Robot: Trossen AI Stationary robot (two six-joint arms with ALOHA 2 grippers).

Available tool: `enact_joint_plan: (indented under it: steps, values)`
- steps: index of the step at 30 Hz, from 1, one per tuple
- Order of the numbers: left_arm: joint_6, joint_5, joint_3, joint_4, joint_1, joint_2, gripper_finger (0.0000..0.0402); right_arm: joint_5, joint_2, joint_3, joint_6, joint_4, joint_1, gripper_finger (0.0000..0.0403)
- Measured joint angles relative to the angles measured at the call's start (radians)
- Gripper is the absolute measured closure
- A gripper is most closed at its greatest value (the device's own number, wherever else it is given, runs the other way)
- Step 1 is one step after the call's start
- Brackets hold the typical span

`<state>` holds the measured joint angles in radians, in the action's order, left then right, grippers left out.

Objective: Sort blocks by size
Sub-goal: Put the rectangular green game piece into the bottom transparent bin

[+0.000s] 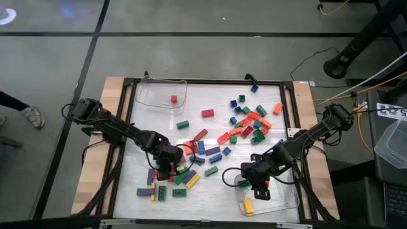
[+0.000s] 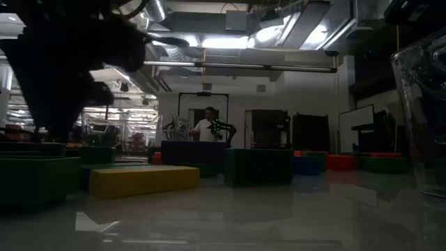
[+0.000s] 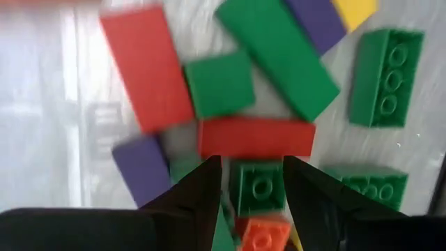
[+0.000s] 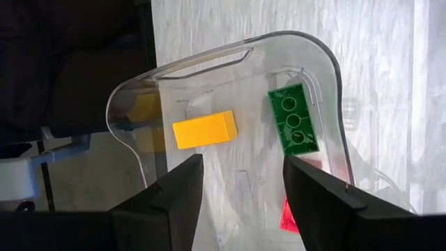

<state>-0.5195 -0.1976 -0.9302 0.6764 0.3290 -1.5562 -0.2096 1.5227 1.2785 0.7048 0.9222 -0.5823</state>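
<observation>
Blocks of many colours lie loose on the white mat: one cluster (image 1: pixel 175 175) at the near left, another (image 1: pixel 251 121) at the far right. My left gripper (image 1: pixel 166 168) points down into the near cluster. It is open, its fingers (image 3: pixel 202 192) on either side of a small green cube (image 3: pixel 258 187), with a red block (image 3: pixel 254 137) just beyond. My right gripper (image 1: pixel 254 186) hangs open over the near right clear tray (image 1: pixel 289 200) with nothing between its fingers. A yellow block (image 4: pixel 205 130) and a green block (image 4: pixel 294 120) lie flat in that tray. My left gripper has a finger close on each side of the small green cube (image 3: pixel 240 188), coming from above. The cube sits hollow side up among the other blocks. I cannot tell whether either finger touches it.
A second clear tray (image 1: pixel 152 98) at the far left holds one small red cube (image 1: pixel 173 99). Black frame rails (image 1: pixel 292 121) border the mat. The low view shows a yellow block (image 2: pixel 143 180) and dark green ones close by, with a person far off in the room.
</observation>
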Motion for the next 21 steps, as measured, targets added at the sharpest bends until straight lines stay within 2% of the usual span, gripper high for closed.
enact_joint_plan:
  steps: [8,18,21]
  values:
    - [-0.109,-0.011,0.000,0.117,0.000,0.000,0.0260,0.011,0.000,0.000,-0.001,0.000,0.000,0.0204]
    - [-0.176,-0.009,-0.001,0.154,0.000,0.000,0.0260,0.016,0.000,0.000,-0.002,0.000,0.000,0.0204]
    - [-0.190,0.021,-0.001,0.148,0.000,0.000,0.0260,0.017,0.000,0.000,-0.002,0.000,0.000,0.0204]
